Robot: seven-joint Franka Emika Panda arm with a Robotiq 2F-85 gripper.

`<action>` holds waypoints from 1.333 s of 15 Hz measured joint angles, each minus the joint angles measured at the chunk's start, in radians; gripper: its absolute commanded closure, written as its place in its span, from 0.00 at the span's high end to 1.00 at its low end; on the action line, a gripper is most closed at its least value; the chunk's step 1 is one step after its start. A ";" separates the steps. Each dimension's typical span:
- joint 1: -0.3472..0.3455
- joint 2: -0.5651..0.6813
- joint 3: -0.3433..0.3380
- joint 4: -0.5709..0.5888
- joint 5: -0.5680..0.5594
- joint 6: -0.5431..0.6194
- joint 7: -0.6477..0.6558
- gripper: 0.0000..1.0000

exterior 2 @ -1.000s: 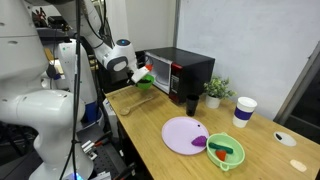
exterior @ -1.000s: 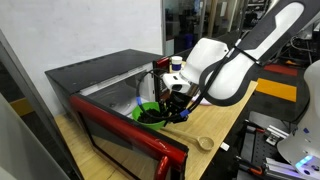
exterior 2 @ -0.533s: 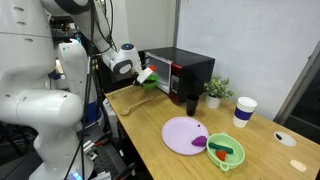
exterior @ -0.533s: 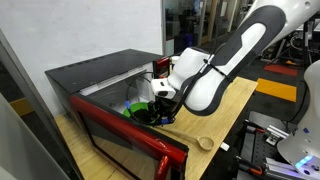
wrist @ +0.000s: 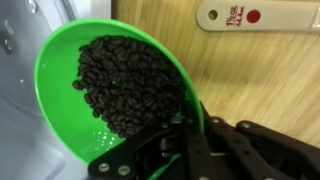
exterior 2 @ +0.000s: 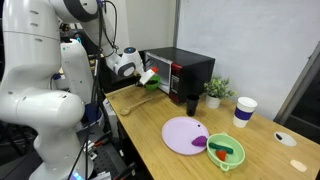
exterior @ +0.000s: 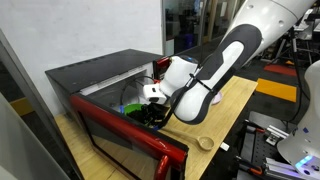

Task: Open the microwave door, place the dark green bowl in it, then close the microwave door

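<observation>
The gripper point(wrist: 192, 132) is pinched tight on the rim of the dark green bowl point(wrist: 105, 95). In the wrist view the bowl fills the middle and left of the frame, and it is full of small dark beans point(wrist: 128, 82). Behind it is the wood table point(wrist: 260, 80), and a white flat thing with a red dot point(wrist: 258, 15) lies at the top right. In an exterior view the microwave point(exterior: 95, 72) sits at the left and the microwave door point(exterior: 130, 140) hangs open near the bottom. The bowl point(exterior: 132, 108) is held at the open mouth, in the middle of the frame. I cannot tell if it touches the floor inside. A wooden spoon point(exterior: 205, 142) lies on the table at the lower right.
</observation>
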 measured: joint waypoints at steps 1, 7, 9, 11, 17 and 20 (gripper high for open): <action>-0.032 0.000 0.026 0.000 -0.100 0.004 0.091 0.01; -0.173 -0.010 0.109 0.003 -0.551 0.020 0.478 0.01; -0.203 -0.022 0.117 0.003 -0.651 0.021 0.558 0.01; -0.207 -0.036 0.115 -0.004 -0.661 0.021 0.570 0.01; -0.207 -0.055 0.090 -0.006 -0.661 0.031 0.570 0.01; -0.207 -0.067 0.067 -0.006 -0.661 0.038 0.570 0.01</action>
